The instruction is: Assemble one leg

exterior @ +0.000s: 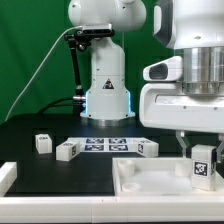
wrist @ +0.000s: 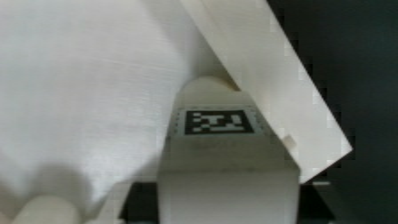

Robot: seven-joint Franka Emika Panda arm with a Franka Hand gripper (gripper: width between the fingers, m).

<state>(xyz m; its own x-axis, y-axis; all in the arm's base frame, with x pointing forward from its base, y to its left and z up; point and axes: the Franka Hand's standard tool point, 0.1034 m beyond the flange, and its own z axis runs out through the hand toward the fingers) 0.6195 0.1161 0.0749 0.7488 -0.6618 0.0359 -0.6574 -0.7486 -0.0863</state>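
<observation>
My gripper (exterior: 203, 158) is shut on a leg (exterior: 203, 167), a small white block with a black-and-white tag on its face. It holds the leg upright at the near right corner of the large white tray (exterior: 150, 186). I cannot tell whether the leg touches the tray. In the wrist view the leg (wrist: 219, 150) fills the middle between my gripper's (wrist: 217, 202) dark fingers (wrist: 143, 200), with the tray's rim (wrist: 267, 70) beside it. Three more legs lie on the black table: two on the exterior view's left (exterior: 43, 143) (exterior: 67, 150) and one near the middle (exterior: 148, 148).
The marker board (exterior: 105, 144) lies flat between the loose legs. The arm's white base (exterior: 107, 85) stands at the back on the black table (exterior: 60, 175). A white piece (exterior: 6, 178) shows at the exterior view's left edge.
</observation>
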